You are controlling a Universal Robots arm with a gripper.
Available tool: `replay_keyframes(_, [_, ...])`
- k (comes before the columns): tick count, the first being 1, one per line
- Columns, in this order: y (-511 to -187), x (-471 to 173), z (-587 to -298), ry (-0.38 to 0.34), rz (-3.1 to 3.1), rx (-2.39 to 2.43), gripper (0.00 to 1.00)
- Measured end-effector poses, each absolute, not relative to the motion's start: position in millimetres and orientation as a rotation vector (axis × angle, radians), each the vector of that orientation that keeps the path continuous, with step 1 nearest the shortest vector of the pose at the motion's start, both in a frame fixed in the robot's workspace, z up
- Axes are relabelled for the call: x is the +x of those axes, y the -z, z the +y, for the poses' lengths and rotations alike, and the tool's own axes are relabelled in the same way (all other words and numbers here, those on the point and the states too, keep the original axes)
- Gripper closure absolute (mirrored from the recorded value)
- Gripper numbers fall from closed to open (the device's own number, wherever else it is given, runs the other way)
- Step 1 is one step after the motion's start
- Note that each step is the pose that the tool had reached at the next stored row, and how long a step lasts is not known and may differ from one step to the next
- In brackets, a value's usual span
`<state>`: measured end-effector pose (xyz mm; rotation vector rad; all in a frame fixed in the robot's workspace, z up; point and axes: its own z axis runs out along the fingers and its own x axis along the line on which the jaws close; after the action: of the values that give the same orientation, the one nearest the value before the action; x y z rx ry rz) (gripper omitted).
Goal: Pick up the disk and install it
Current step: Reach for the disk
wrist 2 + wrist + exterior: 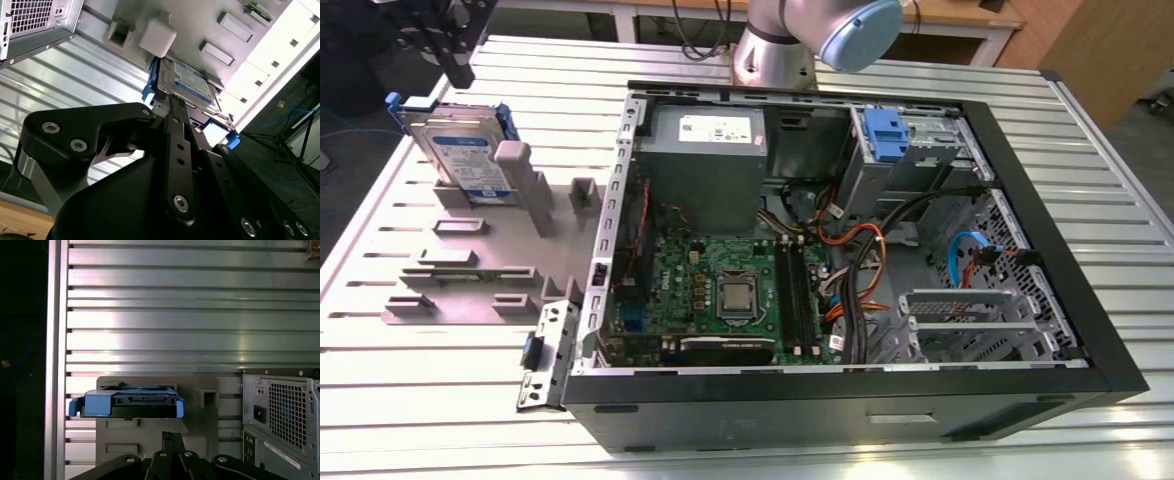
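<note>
LEFT TO RIGHT: My black claw, closed tight on nothing, hangs above the silver, blue-framed labelled disk, which stands upright in its grey slotted holder block. Coming down closed, I judge, I would strike its top edge. The open black computer case sits rightward, its drive bay hard to make out.

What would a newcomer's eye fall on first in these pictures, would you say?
The open computer case, its green motherboard exposed, sits across the exterior view's middle and right. At that view's upper left the disk stands in a grey holder, with the gripper hanging just above it.
</note>
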<state>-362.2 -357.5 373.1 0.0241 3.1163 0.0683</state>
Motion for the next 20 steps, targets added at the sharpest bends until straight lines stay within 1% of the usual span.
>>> replay_keyframes(20, [-371.4,-369.9,-357.5,-0.068,3.116,0.024,0.89])
